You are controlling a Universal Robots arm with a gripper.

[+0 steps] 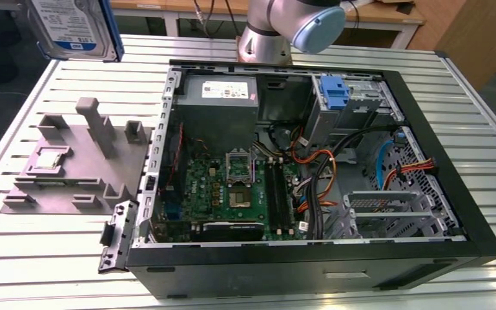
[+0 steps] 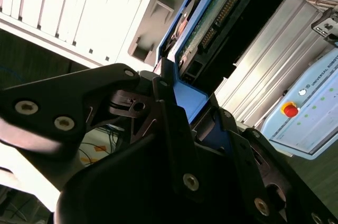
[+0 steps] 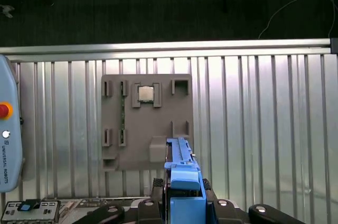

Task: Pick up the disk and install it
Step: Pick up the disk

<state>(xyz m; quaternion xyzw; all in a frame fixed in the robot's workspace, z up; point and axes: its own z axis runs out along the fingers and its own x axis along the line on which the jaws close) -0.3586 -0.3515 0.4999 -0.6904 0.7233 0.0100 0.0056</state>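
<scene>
Blue plastic framing on the disk (image 1: pixel 72 26) is what the end effector (image 2: pixel 179 109) is clamped shut on, gripping one short end, seemingly so the metal body and far end are left free. The disk hangs in the air above the worktop (image 1: pixel 41 245), over an edge of the grey fixture (image 3: pixel 142 123) and well apart from the open computer case (image 1: pixel 317 271), probably high enough to clear the fixture's posts. It stands on edge: long axis running straight out from the fingers, label face toward the exterior view, connector end seemingly at the grip
</scene>
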